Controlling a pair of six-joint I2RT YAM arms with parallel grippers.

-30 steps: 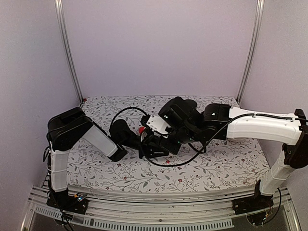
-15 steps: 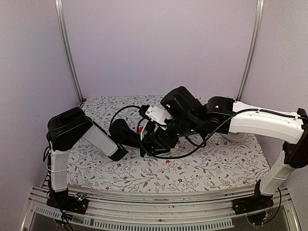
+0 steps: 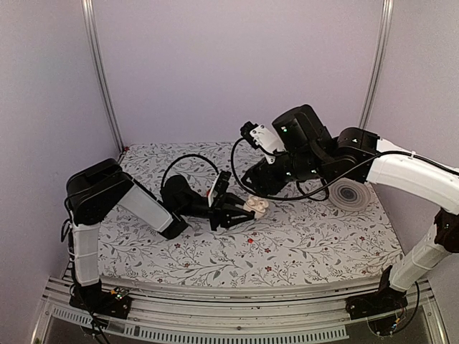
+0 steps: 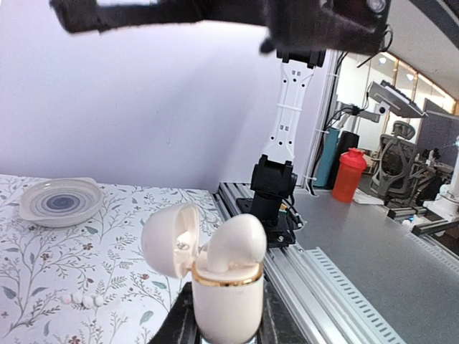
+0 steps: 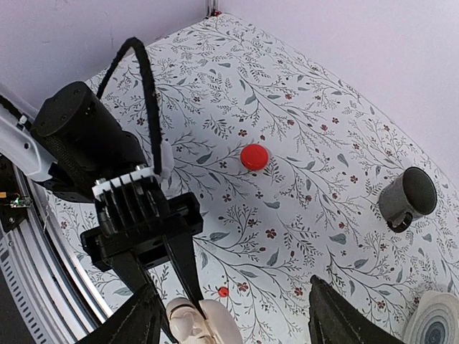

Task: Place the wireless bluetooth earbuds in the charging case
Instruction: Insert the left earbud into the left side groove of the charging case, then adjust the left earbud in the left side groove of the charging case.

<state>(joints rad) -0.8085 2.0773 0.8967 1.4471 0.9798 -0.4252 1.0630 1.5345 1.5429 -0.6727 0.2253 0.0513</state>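
Top view:
- L gripper well above floral cloth, mid-table, clamped on charging case. Case is cream, lid up, just past the tips.
- R gripper hangs above and just behind case, not touching.
- R forearm crosses over right half of table and hides the cloth under it.
- Plate w/ blue rings on the right, well apart from case.

L wrist view:
- Case upright betw. the 2 fingers, gold band at rim, lid hinged open to left.
- 1 earbud sits in top of case, rounded end proud of rim. 2nd earbud: cannot tell.
- R arm is a dark blur overhead.
- Plate far left.

R wrist view:
- R gripper released. Fingers spread wide, nothing betw. them at their height.
- Case lower down, at L gripper tips.
- Only this view shows whole red disc and grey mug, both on cloth, well apart from case.
- L gripper body + black cable cover cloth at left.
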